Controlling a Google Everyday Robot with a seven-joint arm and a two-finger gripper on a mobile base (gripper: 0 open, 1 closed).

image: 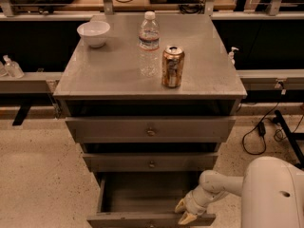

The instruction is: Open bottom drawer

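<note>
The bottom drawer [142, 219] is the lowest of three grey drawers in the metal cabinet. It stands pulled out toward the camera, and its dark inside shows. Its front runs along the bottom edge of the view, with the knob only just visible at that edge. My gripper [185, 212] is at the right part of the drawer's front lip, reaching in from my white arm [223, 184] at the lower right. The middle drawer [151, 162] and the top drawer [150, 129] are partly open.
On the cabinet top [109, 70] stand a white bowl [93, 33], a clear water bottle [149, 37] and a soda can [172, 66]. Cables [259, 132] lie on the speckled floor at the right. Grey rails run along both sides behind the cabinet.
</note>
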